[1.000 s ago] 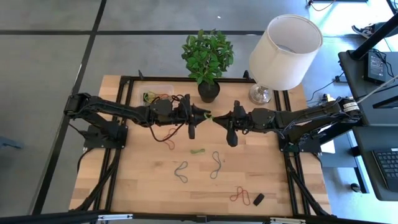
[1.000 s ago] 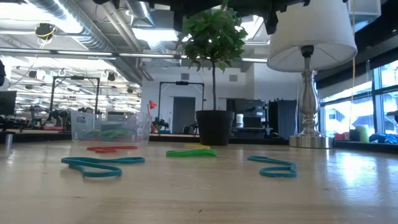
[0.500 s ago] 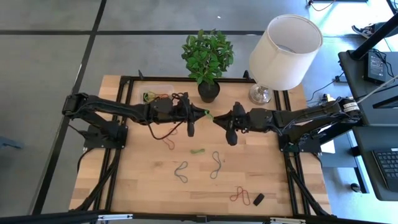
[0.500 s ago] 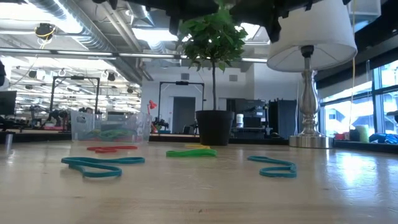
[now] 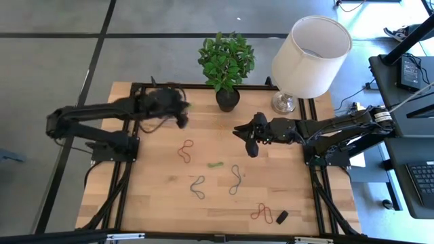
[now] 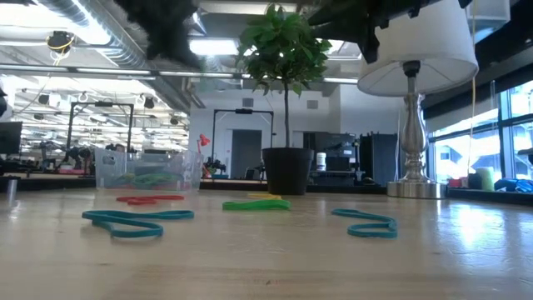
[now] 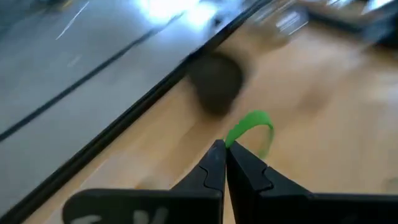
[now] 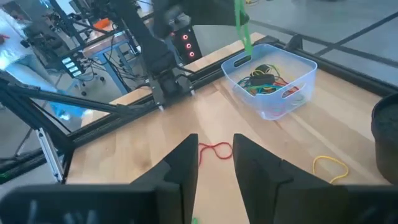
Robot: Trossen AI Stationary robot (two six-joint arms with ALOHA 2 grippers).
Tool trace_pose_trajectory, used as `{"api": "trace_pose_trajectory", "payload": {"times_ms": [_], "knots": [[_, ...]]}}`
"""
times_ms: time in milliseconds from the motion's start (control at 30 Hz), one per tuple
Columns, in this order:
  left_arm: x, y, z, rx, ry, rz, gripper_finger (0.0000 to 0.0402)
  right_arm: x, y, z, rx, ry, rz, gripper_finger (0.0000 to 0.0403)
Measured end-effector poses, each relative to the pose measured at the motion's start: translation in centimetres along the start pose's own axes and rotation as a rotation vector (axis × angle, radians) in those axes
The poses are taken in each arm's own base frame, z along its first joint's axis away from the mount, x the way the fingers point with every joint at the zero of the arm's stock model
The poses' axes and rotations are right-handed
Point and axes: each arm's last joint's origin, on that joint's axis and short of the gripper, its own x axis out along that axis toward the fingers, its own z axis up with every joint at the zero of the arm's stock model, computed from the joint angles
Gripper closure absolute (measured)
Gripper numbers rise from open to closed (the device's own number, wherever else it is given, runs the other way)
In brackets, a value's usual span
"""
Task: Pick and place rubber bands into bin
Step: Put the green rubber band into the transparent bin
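My left gripper [image 5: 184, 108] is shut on a green rubber band [image 7: 252, 124], which dangles [image 8: 241, 28] just above the clear bin [image 8: 270, 87]. The bin stands at the table's far left and holds several coloured bands. My right gripper [image 8: 216, 155] is open and holds nothing, hovering over the table's middle [image 5: 239, 129] near the black plant pot [image 5: 228, 100]. Loose bands lie flat on the table: a red one [image 5: 185, 150], a green one [image 5: 215, 164], two teal-blue ones [image 5: 197, 186] [image 5: 234, 179] and a red one [image 5: 261, 213]. My left gripper pinches one end of the green band [image 7: 233, 140] between its two shut fingertips. The rest of the loop sticks out past the tips. The band hangs slack below the fingers [image 8: 244, 43], lifted clear of the table and above the bin.
A white-shaded lamp [image 5: 308, 54] stands at the far right, with the potted plant [image 5: 227, 57] beside it. A small black block [image 5: 281, 217] lies near the front edge. A yellow band [image 8: 329, 165] lies near the pot. Bare wood lies at the near left.
Both grippers met at the green band over the table's middle. My left gripper has since swung fast toward the table's far left, carrying the band to above the bin. My right gripper has stayed in place and has let go of the band.
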Motion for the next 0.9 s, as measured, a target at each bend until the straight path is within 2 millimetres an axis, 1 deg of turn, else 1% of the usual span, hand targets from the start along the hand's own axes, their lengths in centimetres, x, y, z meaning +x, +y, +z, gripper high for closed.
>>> {"api": "trace_pose_trajectory", "payload": {"times_ms": [100,200,333,467,600,700,767,900], "knots": [[-0.5,3.0,-1.4,-0.035,0.164,0.137,0.0399,0.0,0.0,0.0,0.024,-0.003,-0.006,0.0298],[-0.4,5.4,-2.4,-0.069,0.314,0.243,0.0399,0.0,0.0,0.0,0.045,-0.004,-0.007,0.0298],[0.8,8.0,-3.2,-0.133,0.455,0.319,0.0399,0.0,0.0,0.0,0.074,-0.004,-0.007,0.0298],[2.8,10.0,-3.9,-0.161,0.576,0.285,0.0399,0.0,0.0,0.0,0.107,-0.005,-0.006,0.0298],[4.8,11.5,-4.8,-0.202,0.677,0.306,0.0398,0.0,0.0,0.0,0.148,-0.005,-0.007,0.0298],[5.8,12.1,-5.4,-0.190,0.742,0.294,0.0392,0.0,0.0,0.0,0.171,-0.004,-0.007,0.0298],[6.4,12.2,-5.8,-0.174,0.774,0.286,0.0382,0.0,-0.1,0.0,0.174,0.001,-0.010,0.0298],[7.1,12.2,-6.1,-0.167,0.808,0.281,0.0349,0.0,-0.3,-0.5,0.156,0.046,-0.037,0.0298]]}}
